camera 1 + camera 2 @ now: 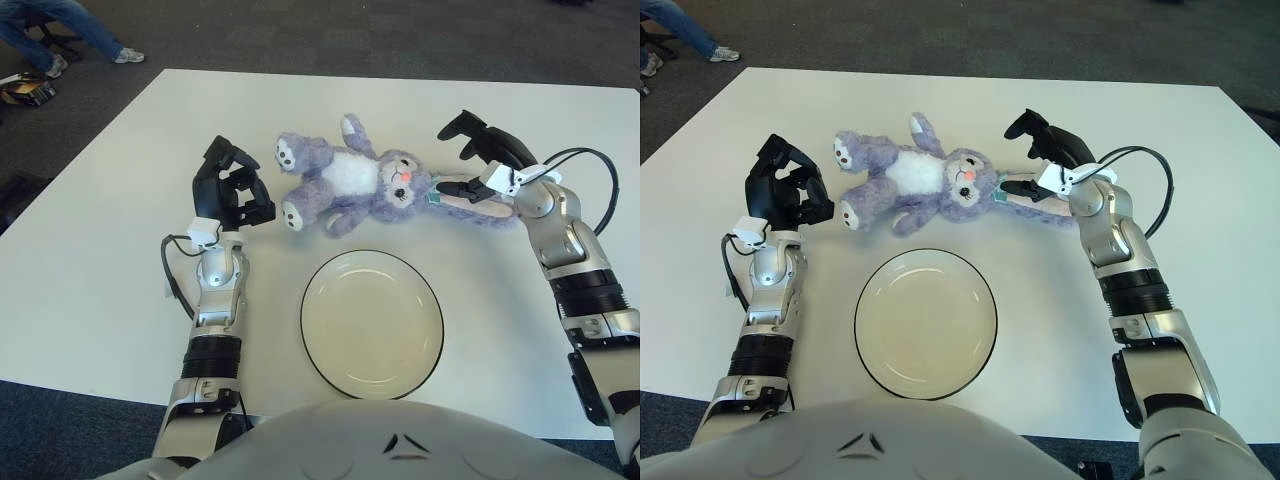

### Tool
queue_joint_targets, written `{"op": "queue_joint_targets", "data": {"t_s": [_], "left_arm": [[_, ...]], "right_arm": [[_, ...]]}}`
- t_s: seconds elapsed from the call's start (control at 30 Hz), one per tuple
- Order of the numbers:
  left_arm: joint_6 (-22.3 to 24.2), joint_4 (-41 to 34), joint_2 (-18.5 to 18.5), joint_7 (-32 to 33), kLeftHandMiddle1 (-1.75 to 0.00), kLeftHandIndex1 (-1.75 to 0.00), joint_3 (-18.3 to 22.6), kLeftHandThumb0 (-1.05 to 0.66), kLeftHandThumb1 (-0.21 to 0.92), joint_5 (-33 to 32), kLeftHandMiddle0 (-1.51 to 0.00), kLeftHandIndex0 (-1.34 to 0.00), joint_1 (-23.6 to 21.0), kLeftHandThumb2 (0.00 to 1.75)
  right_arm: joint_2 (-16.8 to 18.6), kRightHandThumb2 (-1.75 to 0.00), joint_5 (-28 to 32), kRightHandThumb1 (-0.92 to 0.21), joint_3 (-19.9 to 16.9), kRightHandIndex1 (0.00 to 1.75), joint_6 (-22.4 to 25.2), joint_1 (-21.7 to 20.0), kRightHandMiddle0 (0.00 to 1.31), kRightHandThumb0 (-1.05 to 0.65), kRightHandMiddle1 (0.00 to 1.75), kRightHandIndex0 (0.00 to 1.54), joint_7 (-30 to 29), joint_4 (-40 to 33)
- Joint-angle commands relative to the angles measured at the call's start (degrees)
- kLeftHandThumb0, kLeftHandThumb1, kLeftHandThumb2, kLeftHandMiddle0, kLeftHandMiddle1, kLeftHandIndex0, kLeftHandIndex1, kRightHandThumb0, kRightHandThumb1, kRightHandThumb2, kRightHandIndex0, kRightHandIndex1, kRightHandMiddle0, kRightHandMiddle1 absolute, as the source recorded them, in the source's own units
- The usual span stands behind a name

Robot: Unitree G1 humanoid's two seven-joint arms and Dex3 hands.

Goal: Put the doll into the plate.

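Note:
A purple and white plush doll (350,185) lies on its back on the white table (100,250), head towards my right. Its long ear (490,212) stretches out under my right hand (457,160). That hand hovers just right of the doll's head with fingers spread and holds nothing; its thumb is close to the ear and a small green tag. A cream plate (372,322) with a dark rim sits empty in front of the doll. My left hand (235,192) stays curled just left of the doll's foot, apart from it.
The table's far edge (400,78) borders dark carpet. A person's legs (70,30) and a chair show at the top left. Black cables loop off both wrists. My own body fills the bottom of the view.

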Motion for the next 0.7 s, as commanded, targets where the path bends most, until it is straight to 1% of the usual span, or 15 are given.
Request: {"op": "queue_joint_targets", "data": {"t_s": [0.0, 0.07, 0.2, 0.33, 0.37, 0.43, 0.47, 0.5, 0.53, 0.57, 0.67], "left_arm": [[0.67, 6.38, -3.14, 0.24, -1.75, -1.75, -0.67, -0.51, 0.24, -0.04, -1.34, -0.68, 8.83, 1.42], [0.46, 6.51, -3.16, 0.19, -1.75, -1.75, -0.68, -0.51, 0.24, -0.09, -1.34, -0.67, 8.78, 1.41], [0.38, 6.6, -3.19, 0.19, -1.75, -1.75, -0.7, -0.5, 0.25, -0.08, -1.33, -0.67, 8.76, 1.4], [0.5, 6.78, -3.09, 0.14, -1.75, -1.75, -0.64, -0.5, 0.26, -0.11, -1.33, -0.66, 8.62, 1.39], [0.51, 6.79, -3.1, 0.06, -1.75, -1.75, -0.69, -0.5, 0.26, -0.15, -1.33, -0.65, 8.65, 1.38], [0.52, 6.81, -3.1, -0.04, -1.75, -1.75, -0.74, -0.49, 0.27, -0.21, -1.33, -0.65, 8.67, 1.37], [0.37, 6.92, -3.1, -0.17, -1.75, -1.75, -0.77, -0.49, 0.27, -0.3, -1.33, -0.65, 8.65, 1.37], [0.25, 7.0, -3.11, -0.25, -1.75, -1.75, -0.78, -0.49, 0.27, -0.37, -1.33, -0.65, 8.64, 1.37], [0.03, 7.13, -3.09, -0.3, -1.75, -1.75, -0.8, -0.49, 0.27, -0.36, -1.33, -0.65, 8.61, 1.37], [-0.11, 7.22, -3.08, -0.33, -1.75, -1.75, -0.81, -0.49, 0.28, -0.35, -1.33, -0.65, 8.58, 1.37], [-0.3, 7.37, -3.01, -0.25, -1.75, -1.75, -0.84, -0.49, 0.28, -0.15, -1.33, -0.65, 8.55, 1.36]], "right_arm": [[0.28, -0.75, 1.97, -0.37, -1.69, 0.84, 1.99, 0.86, 0.0, -0.76, 0.8, 0.06, 1.27, -2.18], [0.43, -0.78, 2.1, -0.34, -1.99, 0.8, 2.82, 1.06, 0.0, -0.74, 0.78, 0.03, 1.34, -2.9], [0.29, -0.8, 2.58, -0.32, -2.5, 0.73, 3.09, 1.65, 0.0, -0.74, 0.76, 0.01, 1.87, -4.22], [-0.04, -0.8, 3.97, -0.33, -2.87, 0.58, 2.53, 2.42, 0.0, -0.76, 0.76, 0.0, 3.32, -5.86], [-0.29, -0.8, 4.62, -0.33, -2.86, 0.54, 1.42, 2.55, 0.0, -0.77, 0.76, 0.0, 3.93, -5.9], [-0.57, -0.77, 5.32, -0.37, -2.86, 0.44, 0.15, 2.68, 0.0, -0.81, 0.74, 0.0, 4.63, -5.88], [-0.8, -0.76, 5.76, -0.37, -2.67, 0.42, -1.08, 2.71, 0.0, -0.81, 0.74, 0.0, 5.25, -5.77], [-0.94, -0.7, 6.02, -0.43, -2.55, 0.34, -1.86, 2.73, 0.0, -0.86, 0.7, 0.0, 5.66, -5.69], [-1.05, -0.69, 6.17, -0.45, -2.17, 0.32, -2.9, 2.64, 0.0, -0.87, 0.7, 0.0, 6.12, -5.26], [-1.12, -0.65, 6.26, -0.48, -1.9, 0.29, -3.62, 2.56, 0.0, -0.89, 0.66, 0.01, 6.41, -4.92], [-1.18, -0.57, 5.84, -0.55, -1.33, 0.26, -5.52, 2.25, 0.0, -0.93, 0.6, 0.04, 6.59, -3.04]]}}
